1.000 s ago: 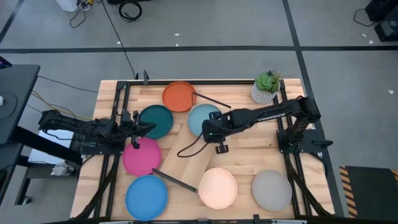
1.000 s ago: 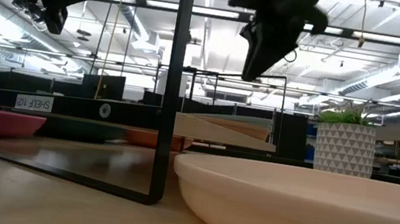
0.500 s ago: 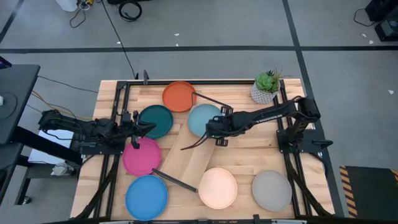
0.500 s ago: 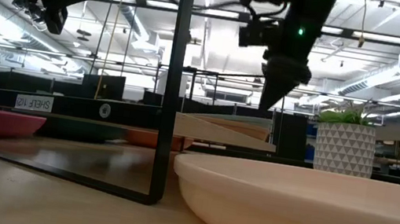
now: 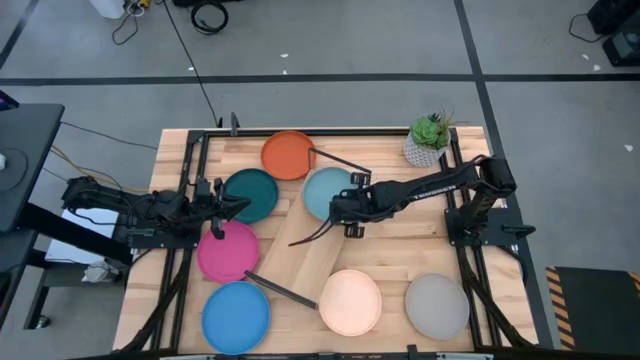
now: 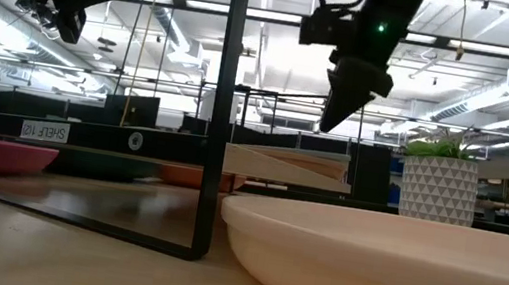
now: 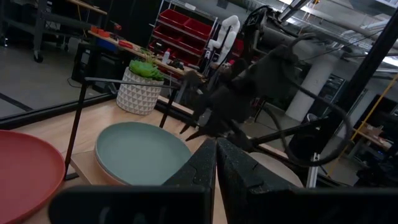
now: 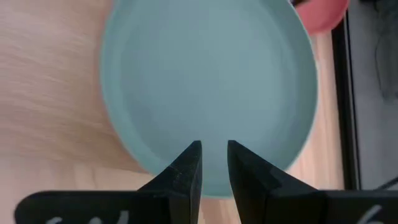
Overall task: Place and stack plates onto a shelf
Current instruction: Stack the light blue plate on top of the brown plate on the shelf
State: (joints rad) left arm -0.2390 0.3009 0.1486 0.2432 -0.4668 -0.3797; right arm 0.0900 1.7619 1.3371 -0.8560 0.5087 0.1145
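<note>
The wooden shelf (image 5: 305,250) lies slantwise mid-table, with black frame ends. A light blue plate (image 5: 322,186) rests on its far end; a brownish rim (image 7: 111,177) shows beneath it. Orange (image 5: 288,155), dark teal (image 5: 250,193), pink (image 5: 227,250), bright blue (image 5: 236,317), cream (image 5: 350,301) and grey (image 5: 437,305) plates lie on the table. My right gripper (image 8: 214,148) hangs above the light blue plate's near rim, fingers down, slightly open, empty. My left gripper (image 5: 222,207) is shut and empty, between the teal and pink plates.
A potted plant (image 5: 428,142) stands at the far right corner. Black frame rails (image 5: 188,180) run along the table's left and right sides. In the low view, a black frame post (image 6: 221,107) stands in front and the cream plate (image 6: 396,275) fills the foreground.
My right gripper has turned about its wrist above the light blue plate and come down a little toward it. The plates and the shelf have stayed where they were.
</note>
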